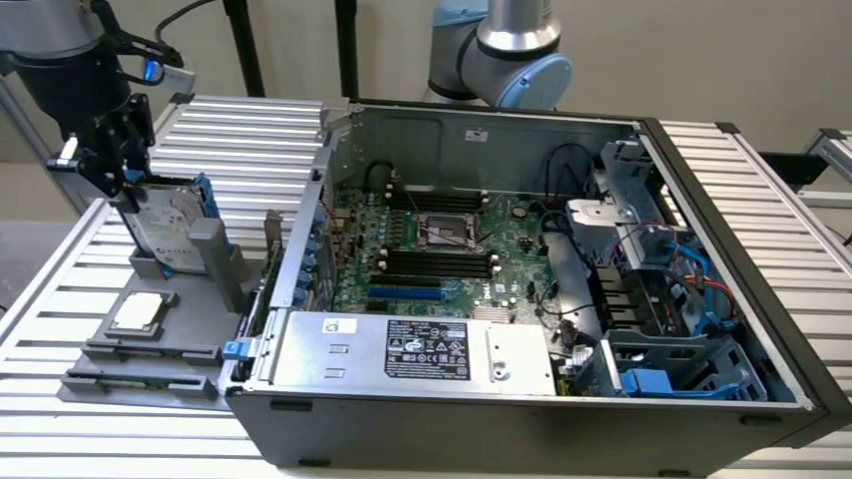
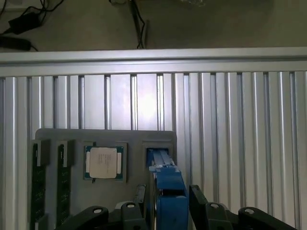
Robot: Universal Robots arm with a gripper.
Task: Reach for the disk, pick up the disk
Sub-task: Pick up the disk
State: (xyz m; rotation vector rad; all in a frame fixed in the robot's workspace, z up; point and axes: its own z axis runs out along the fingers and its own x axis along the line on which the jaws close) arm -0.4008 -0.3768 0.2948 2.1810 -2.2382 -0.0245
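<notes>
The disk (image 1: 171,232) stands on edge in a grey holder (image 1: 213,267) on the slatted table, at the exterior view's left. It is silver-grey with a white label and a blue bracket (image 2: 167,191) around it. My gripper (image 1: 124,190) has come down over its top edge. In the wrist view my gripper (image 2: 168,196) is open, with a black finger on each side of the blue bracket and a narrow gap on both sides. The disk rests in its slot, not lifted.
A small square chip (image 2: 103,163) lies in the grey tray beside the disk, and memory sticks (image 2: 36,191) sit in slots further along. The open computer case (image 1: 533,419) with its silver box (image 1: 413,349) stands close to the holder's right. An arm base (image 1: 513,50) rises behind the case.
</notes>
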